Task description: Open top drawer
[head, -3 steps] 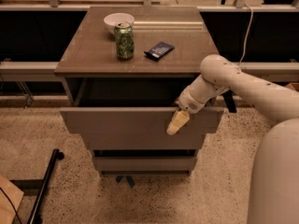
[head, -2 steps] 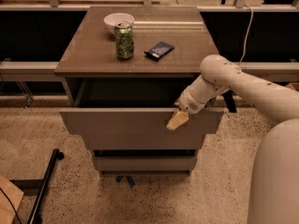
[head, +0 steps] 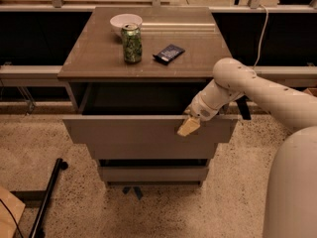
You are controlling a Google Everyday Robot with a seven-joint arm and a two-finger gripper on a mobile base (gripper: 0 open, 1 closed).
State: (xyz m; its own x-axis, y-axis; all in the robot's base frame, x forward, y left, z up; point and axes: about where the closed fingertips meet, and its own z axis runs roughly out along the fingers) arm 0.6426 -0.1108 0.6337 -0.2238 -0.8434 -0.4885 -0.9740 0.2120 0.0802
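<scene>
The top drawer (head: 143,135) stands pulled out from the cabinet, its wide grey-taupe front panel facing me and its dark interior showing behind it. My gripper (head: 188,126) hangs over the top edge of the drawer front, right of the middle, with a yellowish fingertip (head: 187,128) lying against the outer face of the panel. The white arm reaches in from the right. A smaller drawer front (head: 153,173) sits below, closed.
On the cabinet top (head: 198,48) stand a green can (head: 132,43), a white bowl (head: 125,22) behind it and a dark flat packet (head: 169,53). A black pole (head: 47,200) lies on the speckled floor at lower left. A rail runs behind the cabinet.
The gripper and the drawer front stand about where they were; no clear movement shows.
</scene>
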